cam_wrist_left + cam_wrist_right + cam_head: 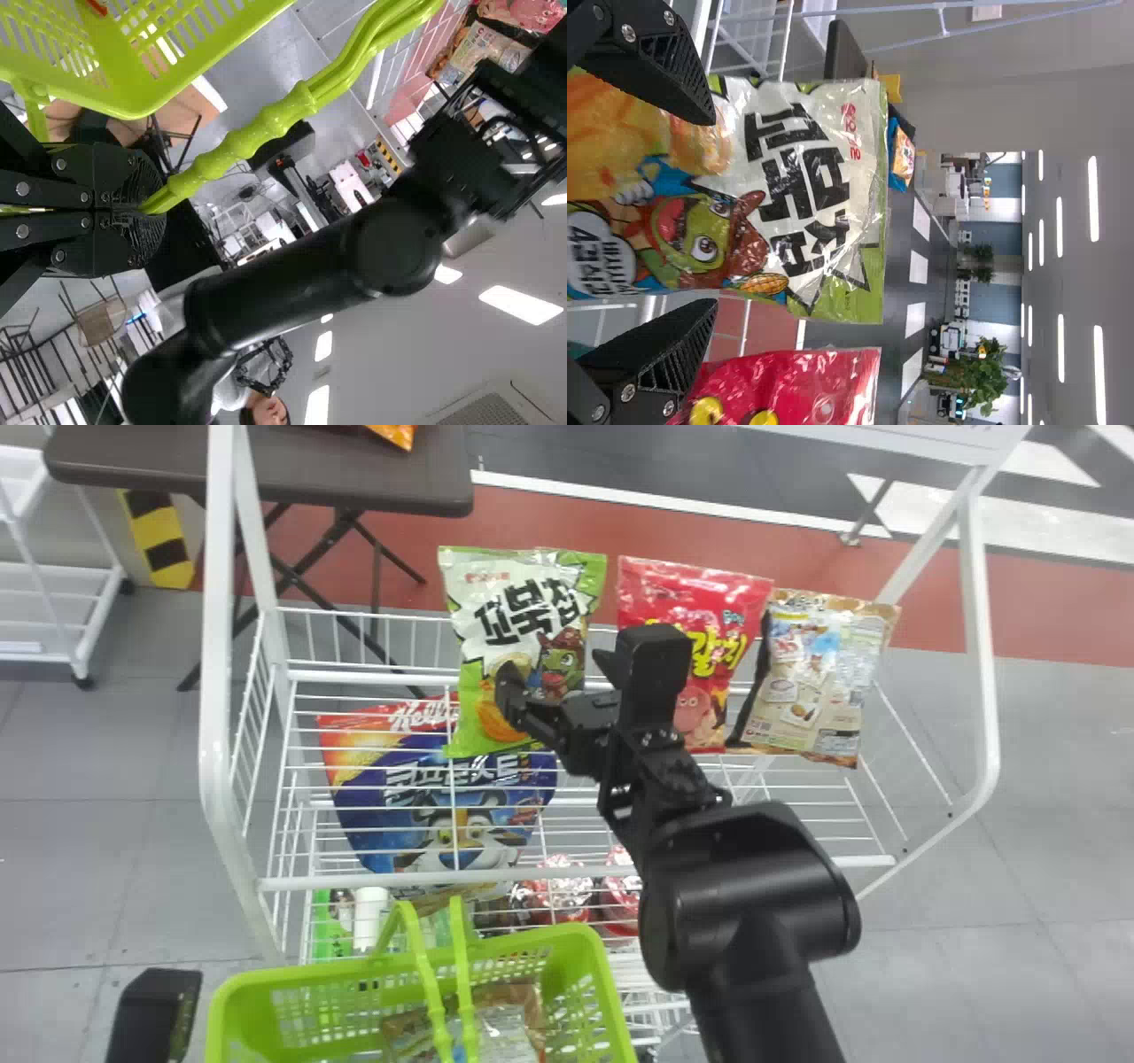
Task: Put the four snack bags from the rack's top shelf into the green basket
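Grey floor, with a red band; brown table beyond the left side of the white wire rack, which serves as landmark.
Left arm: one black part, in front of the rack's left side. Left gripper, closed tight round the green basket's handle.
Green basket: in front of the rack, toward its left; one brown-and-clear bag inside.
Blue-and-red bag: rack's lower level, left part; bold lettering above a cartoon tiger.
Green-and-white snack bag: rack's top shelf, left of its middle. Long axis near upright, printed face to the robot; large black lettering, green cartoon character.
Right gripper: above the rack's top shelf, pointing forward from its right arm, fingers wide apart, both in front of the green-and-white bag; no pinch on it.
Red snack bag: rack's top shelf, right of its middle; upright, face to the robot, yellow lettering.
Brown snack bag: rack's top shelf, toward its right end; top leaning right, small print panels to the robot.
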You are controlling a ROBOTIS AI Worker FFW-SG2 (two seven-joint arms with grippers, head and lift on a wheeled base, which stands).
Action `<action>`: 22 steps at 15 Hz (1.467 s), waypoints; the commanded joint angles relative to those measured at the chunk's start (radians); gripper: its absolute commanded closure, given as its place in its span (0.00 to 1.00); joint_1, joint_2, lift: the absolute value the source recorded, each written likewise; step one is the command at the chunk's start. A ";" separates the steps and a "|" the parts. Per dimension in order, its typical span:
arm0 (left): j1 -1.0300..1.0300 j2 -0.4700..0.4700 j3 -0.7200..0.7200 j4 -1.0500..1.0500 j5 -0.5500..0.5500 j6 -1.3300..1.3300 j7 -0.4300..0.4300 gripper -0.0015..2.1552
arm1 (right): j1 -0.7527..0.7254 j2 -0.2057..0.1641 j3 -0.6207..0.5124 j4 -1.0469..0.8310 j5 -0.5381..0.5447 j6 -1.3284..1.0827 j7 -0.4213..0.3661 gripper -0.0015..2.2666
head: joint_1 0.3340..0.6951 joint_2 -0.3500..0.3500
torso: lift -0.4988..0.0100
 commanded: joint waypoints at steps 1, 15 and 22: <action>-0.005 0.002 0.009 0.007 0.008 -0.003 0.000 0.72 | -0.061 0.006 0.002 0.064 0.011 0.022 0.015 0.27 | 1.00 0.20 | 0.98; -0.025 -0.004 0.010 0.005 0.008 0.019 0.001 0.72 | 0.299 -0.037 -0.084 -0.683 -0.043 0.645 0.150 0.99 | 1.00 0.18 | 0.98; -0.024 -0.007 -0.006 0.008 0.002 0.019 0.021 0.72 | 0.518 -0.046 -0.380 -0.999 -0.290 1.174 0.285 0.99 | 1.00 0.00 | 0.98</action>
